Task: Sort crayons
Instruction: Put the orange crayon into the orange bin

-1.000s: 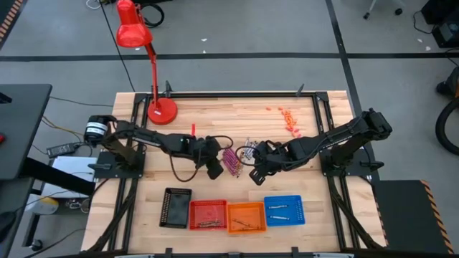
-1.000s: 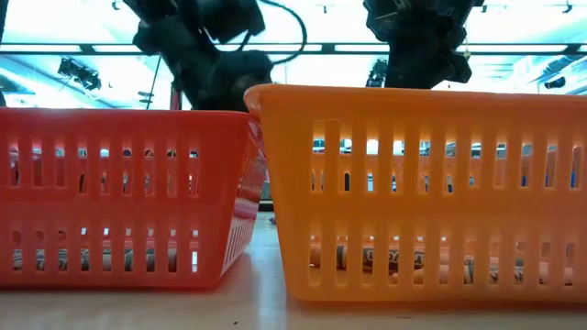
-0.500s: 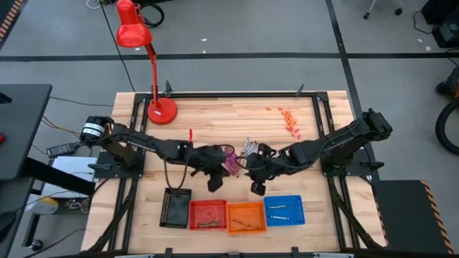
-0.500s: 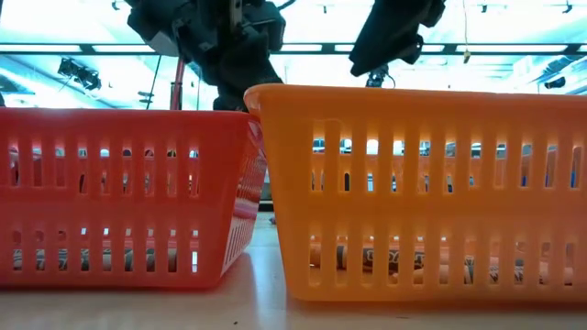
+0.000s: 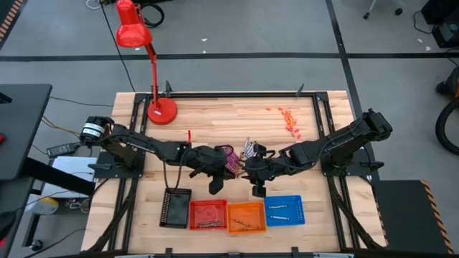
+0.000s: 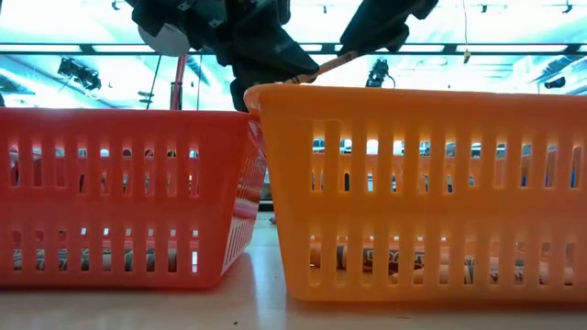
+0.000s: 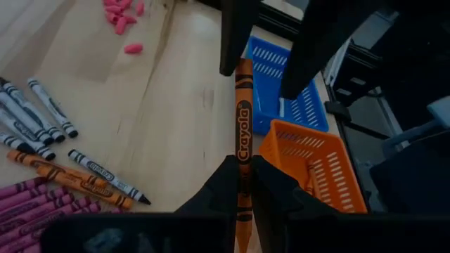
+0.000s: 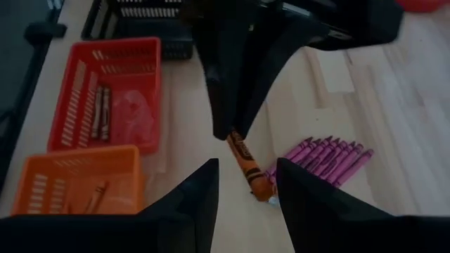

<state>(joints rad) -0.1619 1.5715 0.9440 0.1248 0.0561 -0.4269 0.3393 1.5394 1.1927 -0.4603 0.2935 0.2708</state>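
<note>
My left gripper [image 5: 216, 185] is shut on an orange crayon [image 7: 243, 133], above the table behind the orange basket [image 5: 246, 217]. My right gripper [image 5: 257, 189] is open and faces it. Its fingers [image 7: 235, 35] stand on either side of the crayon's free end [image 8: 254, 184]. In the low view the crayon [image 6: 326, 66] shows between the two arms, above the orange basket's rim. Loose crayons lie flat mid-table: magenta ones [image 5: 231, 159], pale grey-white ones [image 5: 249, 148] and orange ones [image 7: 70, 179]. My left gripper pinches the orange crayon between its two fingers [image 7: 223, 184], near one end of the stick [image 7: 242, 176]. The crayon lies along the fingers and sticks out forward toward my right gripper. It is lifted clear of the table, tilted a little.
Along the near edge stands a row of baskets: black [image 5: 176, 208], red [image 5: 208, 215] with crayons in it, orange, and blue [image 5: 284, 210] with crayons. A red desk lamp [image 5: 154, 79] stands far left. Small pink bits [image 5: 288, 118] lie far right.
Both grippers have risen above the middle of the table, behind the baskets. My right gripper has also gone a little toward the left gripper. The orange crayon now shows between them above the orange basket's rim.
</note>
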